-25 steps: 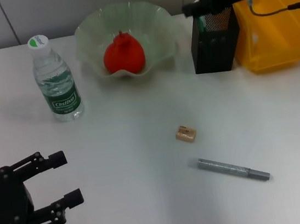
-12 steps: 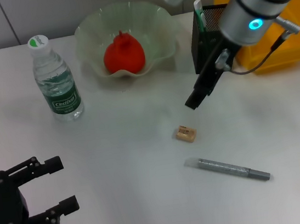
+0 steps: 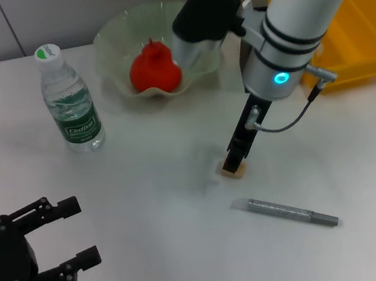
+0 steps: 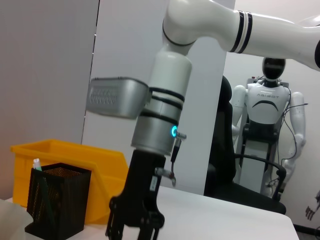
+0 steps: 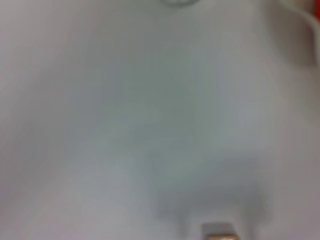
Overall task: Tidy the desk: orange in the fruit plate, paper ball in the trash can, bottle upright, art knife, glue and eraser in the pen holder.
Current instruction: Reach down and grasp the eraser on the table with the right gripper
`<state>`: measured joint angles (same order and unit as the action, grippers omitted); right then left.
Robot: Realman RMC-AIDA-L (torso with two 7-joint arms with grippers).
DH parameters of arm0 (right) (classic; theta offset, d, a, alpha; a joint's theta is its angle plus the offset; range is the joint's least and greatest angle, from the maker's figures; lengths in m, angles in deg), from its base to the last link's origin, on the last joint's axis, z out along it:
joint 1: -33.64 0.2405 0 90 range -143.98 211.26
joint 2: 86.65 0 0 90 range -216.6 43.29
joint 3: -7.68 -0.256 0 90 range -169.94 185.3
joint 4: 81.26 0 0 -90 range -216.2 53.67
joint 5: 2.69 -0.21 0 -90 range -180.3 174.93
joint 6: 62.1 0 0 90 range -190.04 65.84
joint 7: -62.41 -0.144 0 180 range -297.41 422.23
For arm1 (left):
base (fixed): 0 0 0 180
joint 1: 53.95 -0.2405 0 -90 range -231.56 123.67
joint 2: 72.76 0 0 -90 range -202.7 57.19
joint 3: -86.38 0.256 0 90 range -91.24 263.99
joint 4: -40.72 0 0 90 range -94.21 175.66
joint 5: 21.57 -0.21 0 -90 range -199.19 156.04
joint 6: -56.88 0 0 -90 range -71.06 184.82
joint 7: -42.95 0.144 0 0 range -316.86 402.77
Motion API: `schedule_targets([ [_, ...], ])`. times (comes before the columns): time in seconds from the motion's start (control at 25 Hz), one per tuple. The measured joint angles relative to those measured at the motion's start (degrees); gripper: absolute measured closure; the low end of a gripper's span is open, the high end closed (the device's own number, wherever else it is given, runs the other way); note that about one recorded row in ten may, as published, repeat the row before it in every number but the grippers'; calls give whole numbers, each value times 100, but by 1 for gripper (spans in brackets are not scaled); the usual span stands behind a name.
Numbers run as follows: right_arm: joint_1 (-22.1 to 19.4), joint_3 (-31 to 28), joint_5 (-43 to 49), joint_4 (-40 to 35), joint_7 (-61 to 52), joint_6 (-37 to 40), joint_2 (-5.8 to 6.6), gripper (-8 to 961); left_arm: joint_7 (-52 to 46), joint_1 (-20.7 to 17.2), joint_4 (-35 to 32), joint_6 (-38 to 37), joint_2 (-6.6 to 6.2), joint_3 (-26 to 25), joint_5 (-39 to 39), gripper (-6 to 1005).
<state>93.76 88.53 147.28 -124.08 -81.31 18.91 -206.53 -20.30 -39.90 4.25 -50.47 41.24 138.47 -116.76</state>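
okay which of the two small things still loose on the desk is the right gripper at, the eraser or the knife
The small tan eraser. The right gripper is directly over it, while the long grey art knife lies apart, nearer the robot on the white table.

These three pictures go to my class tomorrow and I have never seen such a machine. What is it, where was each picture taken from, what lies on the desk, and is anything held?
It is a robot with two arms, each ending in an end effector. The wide picture comes from a camera on its head, looking down at the desk; the other two come from cameras on its wrists.

On the desk stand an upright water bottle, a fruit plate holding an orange, a black pen holder and a yellow bin. A small tan eraser and a grey art knife lie loose.

The right end effector is down at the eraser; it does not grip it yet. The left end effector waits open near the front edge, holding nothing.
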Motion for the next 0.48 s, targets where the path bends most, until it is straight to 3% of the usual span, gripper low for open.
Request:
schedule_targets([
  [0.2, -13, 688, -100, 19, -369, -221, -1, 351, -26, 14, 0, -3, -1, 15, 0, 231],
  [0.48, -51, 958, -268, 10, -432, -324, 0, 338, -17, -9, 0, -1, 10, -2, 1, 230],
])
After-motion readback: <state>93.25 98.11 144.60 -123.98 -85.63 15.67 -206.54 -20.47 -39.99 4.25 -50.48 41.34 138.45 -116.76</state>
